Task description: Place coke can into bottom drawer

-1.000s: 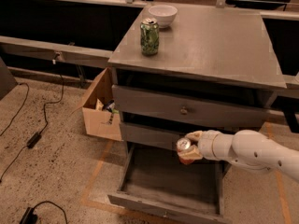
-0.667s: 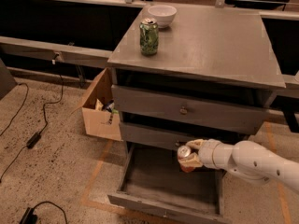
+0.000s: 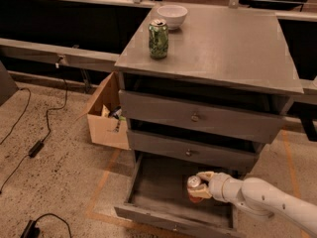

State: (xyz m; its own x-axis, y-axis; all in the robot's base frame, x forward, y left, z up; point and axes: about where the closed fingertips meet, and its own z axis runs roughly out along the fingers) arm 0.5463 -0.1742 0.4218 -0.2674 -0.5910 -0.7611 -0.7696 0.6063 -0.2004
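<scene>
The coke can (image 3: 194, 186), red-orange with a silver top, is held upright in my gripper (image 3: 202, 185). The gripper's pale fingers (image 3: 204, 175) are closed around it. The white arm reaches in from the lower right. The can hangs low inside the open bottom drawer (image 3: 148, 192), toward its right side, just above or at the drawer floor. The bottom drawer is pulled out, a wide shallow grey tray under two closed upper drawers with round knobs.
A green can (image 3: 158, 38) and a white bowl (image 3: 172, 15) stand on the cabinet top (image 3: 228, 53). An open cardboard box (image 3: 105, 117) sits on the floor left of the cabinet. Black cables (image 3: 34, 148) lie on the speckled floor at left.
My gripper has lowered with the coke can, from in front of the middle drawer down into the open bottom drawer. The camera view still frames the cabinet as before.
</scene>
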